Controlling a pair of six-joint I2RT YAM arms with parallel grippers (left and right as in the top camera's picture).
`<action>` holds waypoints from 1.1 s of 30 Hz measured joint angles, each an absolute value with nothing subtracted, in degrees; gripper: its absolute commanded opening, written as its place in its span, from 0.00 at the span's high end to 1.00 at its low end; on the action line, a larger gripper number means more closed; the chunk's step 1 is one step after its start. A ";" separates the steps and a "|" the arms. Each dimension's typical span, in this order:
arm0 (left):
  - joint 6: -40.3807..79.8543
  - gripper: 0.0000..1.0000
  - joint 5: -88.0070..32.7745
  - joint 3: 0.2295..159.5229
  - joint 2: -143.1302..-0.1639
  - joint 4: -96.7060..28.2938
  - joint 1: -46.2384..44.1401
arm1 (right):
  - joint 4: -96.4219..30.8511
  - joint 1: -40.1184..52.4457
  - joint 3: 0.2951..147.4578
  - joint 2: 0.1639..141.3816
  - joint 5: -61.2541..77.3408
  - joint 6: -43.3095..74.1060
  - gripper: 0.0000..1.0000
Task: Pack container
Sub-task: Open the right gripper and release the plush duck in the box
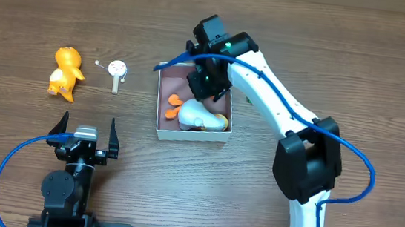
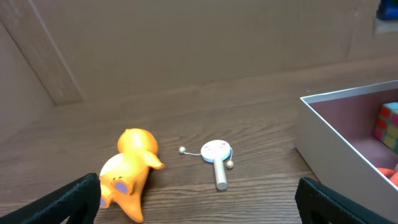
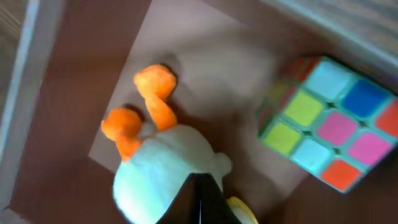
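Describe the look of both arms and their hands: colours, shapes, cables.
The right arm has white tubular links between bulky black joints, with a blue cable along it; the right hand is black. The left arm is black, trailing a looping blue cable; the left hand has a grey block behind two tapered black fingers.

The tabletop point(image 1: 356, 61) under me is brown wood, matt, with a plain grain. The container point(image 1: 193, 136) looks like card: smooth white walls and a dull, matt reddish-brown inside. In it lies a white toy point(image 3: 161, 168) of soft, fuzzy cloth with orange cloth feet, beside a cube point(image 3: 329, 121) of glossy plastic. Towards the left edge, the orange toy animal is smooth and slightly shiny, like plastic or rubber. The fingers point(image 1: 114, 136) of my left pincer point(image 1: 86, 131) are matt black.
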State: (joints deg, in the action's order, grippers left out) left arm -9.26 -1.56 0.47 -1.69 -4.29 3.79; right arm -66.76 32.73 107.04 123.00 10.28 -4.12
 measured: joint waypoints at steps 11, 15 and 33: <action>-9.26 0.00 -1.54 0.47 -1.69 -4.29 3.79 | -68.03 33.52 106.91 128.07 11.81 -7.84 0.96; -9.26 0.00 -1.56 0.47 -1.69 -4.29 3.79 | -69.34 33.52 106.91 128.11 14.44 -11.14 0.96; -9.26 0.00 -1.56 0.47 -1.69 -4.29 3.79 | -75.90 33.54 127.24 129.19 10.92 -10.66 0.95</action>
State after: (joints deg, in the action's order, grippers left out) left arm -9.26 -1.56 0.47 -1.69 -4.29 3.79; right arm -75.90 33.54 127.24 129.19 10.92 -10.66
